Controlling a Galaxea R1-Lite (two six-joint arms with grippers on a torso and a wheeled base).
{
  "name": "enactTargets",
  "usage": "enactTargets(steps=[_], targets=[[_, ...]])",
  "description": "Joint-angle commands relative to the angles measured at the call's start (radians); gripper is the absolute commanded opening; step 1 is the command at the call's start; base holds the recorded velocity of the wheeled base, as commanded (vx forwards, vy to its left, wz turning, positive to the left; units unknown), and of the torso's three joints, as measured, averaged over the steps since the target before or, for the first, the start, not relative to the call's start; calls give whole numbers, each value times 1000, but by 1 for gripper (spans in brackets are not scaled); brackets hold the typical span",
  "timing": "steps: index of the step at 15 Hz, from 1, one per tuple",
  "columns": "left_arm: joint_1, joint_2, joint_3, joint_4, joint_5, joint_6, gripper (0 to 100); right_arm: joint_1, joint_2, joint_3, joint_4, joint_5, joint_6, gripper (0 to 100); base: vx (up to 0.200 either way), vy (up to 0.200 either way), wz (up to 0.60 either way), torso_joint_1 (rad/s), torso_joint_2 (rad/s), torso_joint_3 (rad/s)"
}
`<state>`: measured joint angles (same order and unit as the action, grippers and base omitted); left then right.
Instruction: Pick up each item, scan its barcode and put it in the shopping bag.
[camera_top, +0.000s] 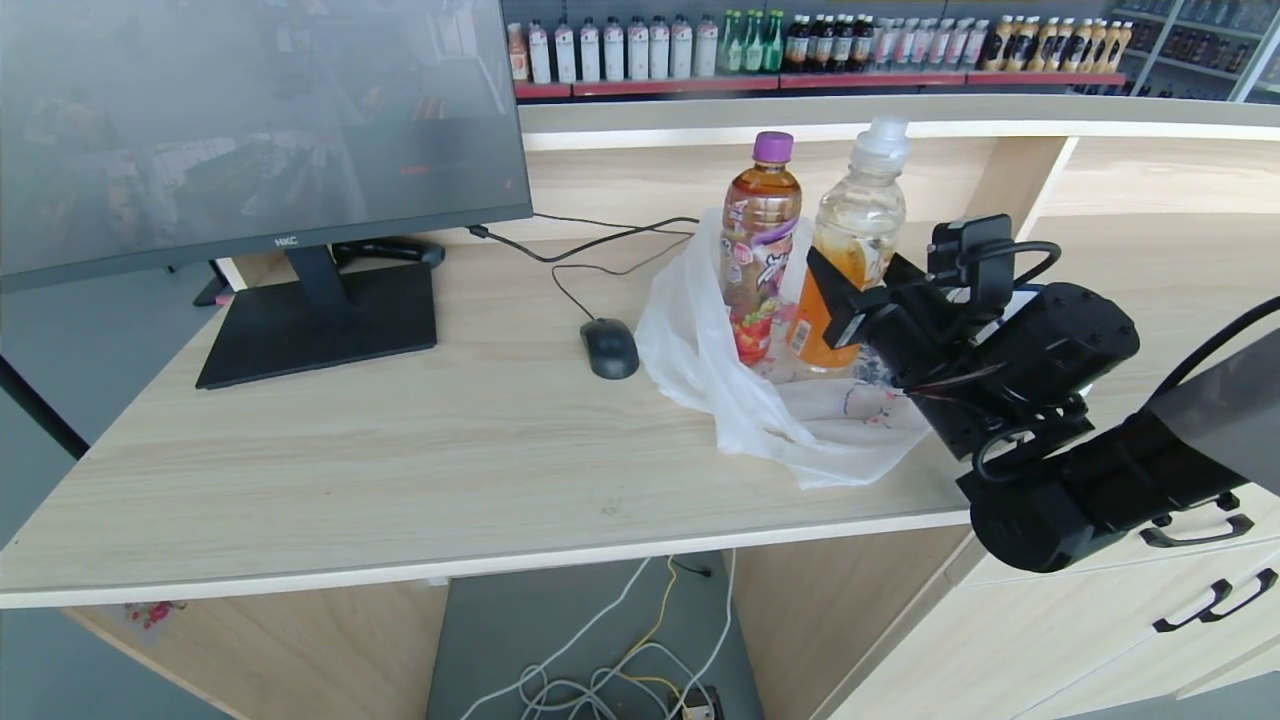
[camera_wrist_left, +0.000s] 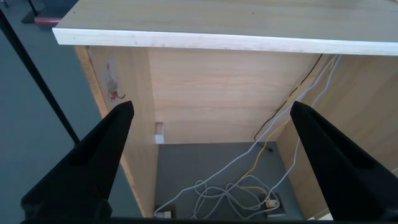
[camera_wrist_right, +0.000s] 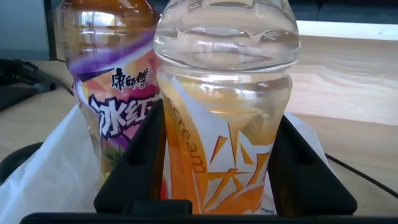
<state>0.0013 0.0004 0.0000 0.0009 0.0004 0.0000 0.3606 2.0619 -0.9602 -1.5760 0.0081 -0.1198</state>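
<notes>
Low on the left, left gripper (camera_wrist_left: 211, 112) hanging below the counter (camera_top: 400, 450) edge, fingers spread wide and empty, facing the wooden panel and loose cables (camera_wrist_left: 230, 186) underneath. Over on the right, right gripper (camera_wrist_right: 222, 134) clasped on the orange-labelled bottle (camera_top: 862, 215), one dark finger pressed to each side of its body. Bottle upright with a white cap, inside the open mouth of the white shopping bag (camera_top: 700, 370), just beside a purple-capped bottle (camera_top: 760, 230) already standing there; contact between the two hard to judge. Looks like the setting-down step. Confirm the base sits flat through the thin film before letting go. Part the fingers evenly and only a little. Draw straight back along the arm's own line, never sideways, to avoid nudging the neighbour or snagging the bag. Expect a tall, narrow bottle to topple easily. Across the pale wood counter from left to right: a large dark monitor (camera_top: 250, 120) on a flat black stand, a black handheld device (camera_top: 390, 250) behind that stand, likely the scanner, a black mouse (camera_top: 609, 348) on its cord, then the bag. Below right, pale drawers (camera_top: 1100, 620) with black handles. Behind the counter, red-edged shelves (camera_top: 820, 80) lined with rows of drinks.
</notes>
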Motion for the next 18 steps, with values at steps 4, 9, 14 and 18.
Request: enactTargets(steps=[4, 9, 14, 18], targets=[[0, 0, 0, 1, 1, 0, 100, 3, 32, 0, 5, 1, 0, 0, 0, 0, 0, 0, 0, 0], [0, 0, 0, -1, 1, 0, 100, 3, 41, 5, 5, 3, 0, 0, 0, 0, 0, 0, 0, 0], [0, 0, 0, 1, 0, 0, 100, 0, 41, 21, 5, 3, 5, 0, 0, 0, 0, 0, 0, 0], [0, 0, 0, -1, 0, 0, 100, 1, 40, 23, 5, 3, 6, 100, 0, 0, 0, 0, 0, 0]])
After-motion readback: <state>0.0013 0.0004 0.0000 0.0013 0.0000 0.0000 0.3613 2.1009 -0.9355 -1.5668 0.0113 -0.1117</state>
